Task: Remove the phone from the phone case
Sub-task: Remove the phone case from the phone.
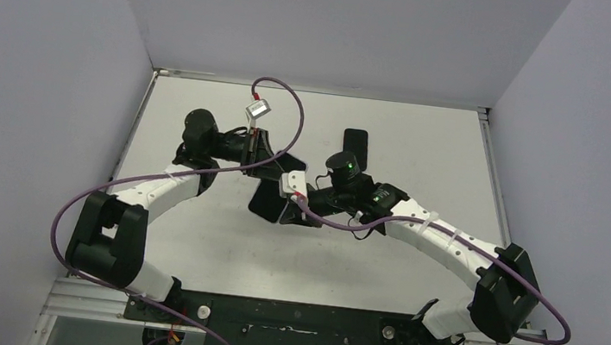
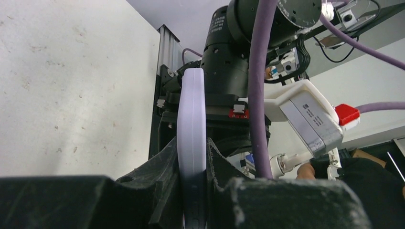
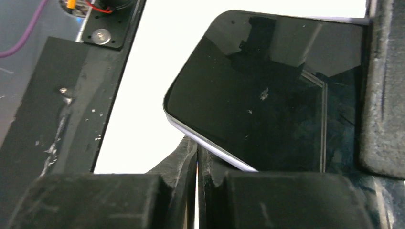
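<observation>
The phone has a glossy black screen and a pale lavender rim, which looks like the phone case around it. My left gripper is shut on its edge, holding it above the table near the middle. The left gripper comes in from the left. My right gripper is shut with nothing between its fingers, its tips just under the phone's lower rim. In the top view the right gripper sits right beside the phone.
A flat black rectangle lies on the table behind the grippers; I cannot tell what it is. Purple cables loop over both arms. A black plate runs along the table's near edge.
</observation>
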Controlling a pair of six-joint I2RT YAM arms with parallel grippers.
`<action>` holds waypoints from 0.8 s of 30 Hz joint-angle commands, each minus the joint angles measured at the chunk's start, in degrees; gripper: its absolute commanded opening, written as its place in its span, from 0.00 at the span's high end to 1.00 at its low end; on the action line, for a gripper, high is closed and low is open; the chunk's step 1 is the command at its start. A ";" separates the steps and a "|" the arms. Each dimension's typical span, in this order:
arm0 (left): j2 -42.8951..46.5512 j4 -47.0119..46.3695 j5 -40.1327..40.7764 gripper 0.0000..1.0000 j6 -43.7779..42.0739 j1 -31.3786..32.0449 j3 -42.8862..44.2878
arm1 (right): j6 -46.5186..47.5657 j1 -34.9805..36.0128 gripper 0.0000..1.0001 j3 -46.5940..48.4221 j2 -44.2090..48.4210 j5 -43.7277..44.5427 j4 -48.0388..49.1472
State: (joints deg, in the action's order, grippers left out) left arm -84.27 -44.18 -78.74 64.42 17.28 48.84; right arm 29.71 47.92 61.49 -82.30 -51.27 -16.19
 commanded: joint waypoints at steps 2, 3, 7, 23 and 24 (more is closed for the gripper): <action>1.04 -7.93 3.27 1.00 4.60 1.26 -0.34 | -0.82 -0.11 1.00 -2.36 3.65 8.25 15.12; 1.30 -8.06 3.88 1.00 4.39 0.82 -0.65 | -1.78 -0.75 1.00 -2.74 3.98 8.28 15.47; 3.56 -7.39 9.27 1.00 2.75 -2.59 -2.93 | -8.38 -5.13 0.91 -4.97 5.94 6.64 15.74; 10.36 -9.57 42.14 1.00 12.03 -4.39 -16.57 | -52.98 -10.74 0.44 -18.24 12.60 6.87 39.65; 10.65 -10.09 43.19 1.00 12.88 -3.98 -17.11 | -55.02 -10.74 0.44 -18.74 12.54 8.45 40.95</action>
State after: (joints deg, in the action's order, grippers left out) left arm -75.99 -44.77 -43.97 69.63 12.38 33.39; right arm -11.35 37.17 45.45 -71.22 -45.67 11.90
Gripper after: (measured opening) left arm 0.148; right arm 0.562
